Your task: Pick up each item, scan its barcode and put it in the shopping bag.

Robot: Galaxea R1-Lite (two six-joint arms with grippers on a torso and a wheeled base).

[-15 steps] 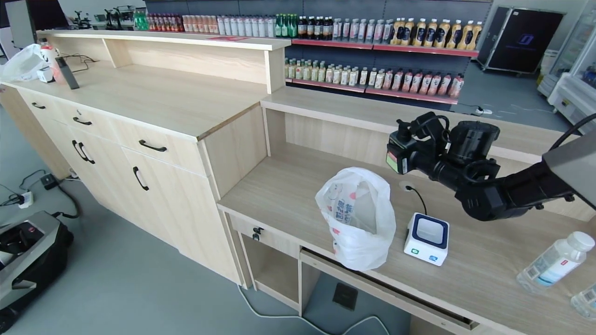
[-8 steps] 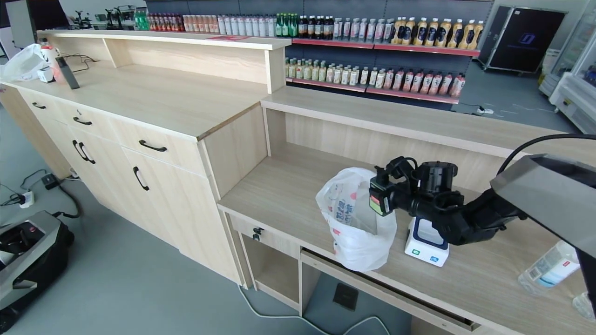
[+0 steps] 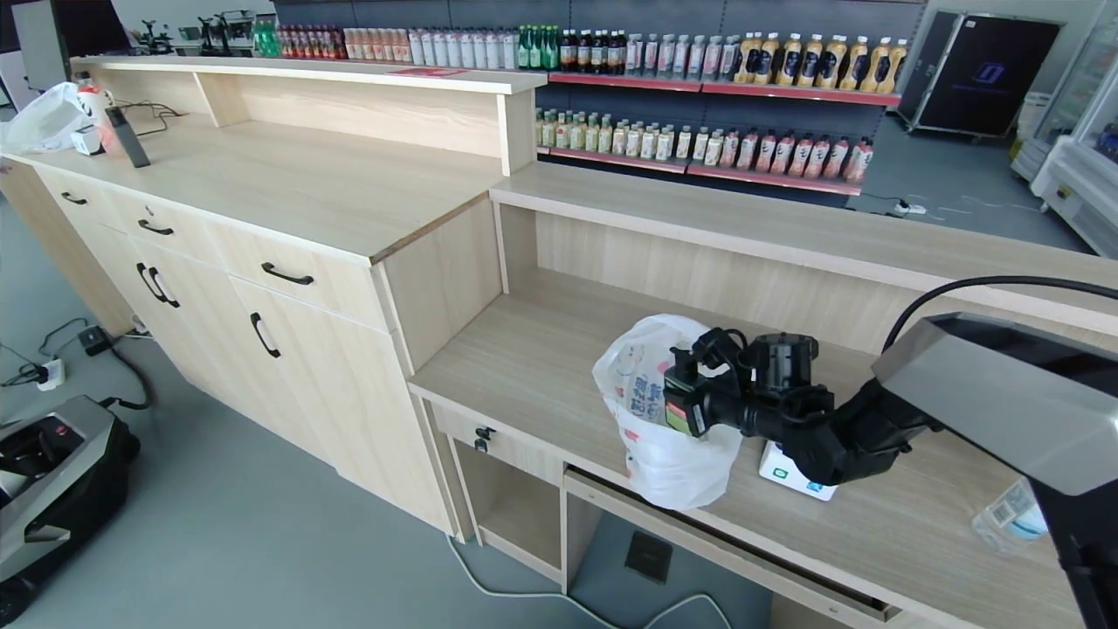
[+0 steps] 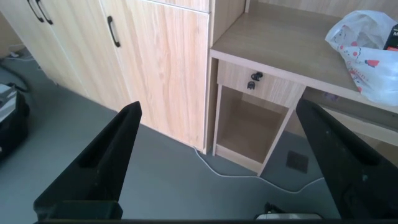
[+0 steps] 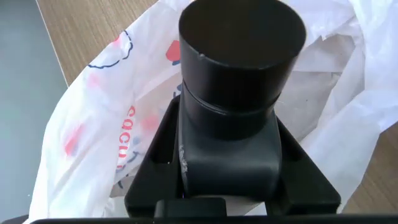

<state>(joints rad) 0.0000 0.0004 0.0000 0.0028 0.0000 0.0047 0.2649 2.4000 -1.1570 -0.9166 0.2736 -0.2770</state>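
**item over the bag, not yet dropped**

the right gripper [image 5: 230,162] is clamped on a black cylindrical container [image 5: 241,74], hanging just above the open mouth of the white printed plastic shopping bag [image 3: 646,454] beside the small white scanner box [image 3: 786,476]. release looks like the step left for this item. a clear plastic bottle [image 3: 1009,520] waits on the pale wooden counter [image 3: 524,358]. inside the bag only crumpled film shows. the left gripper [image 4: 219,107] hangs spread apart, holding nothing.

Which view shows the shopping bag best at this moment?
Head view: the shopping bag stands whole on the counter, with the right arm partly covering it. Left wrist view catches the bag cut off at the edge; right wrist view gives close-up plastic behind the dark container.
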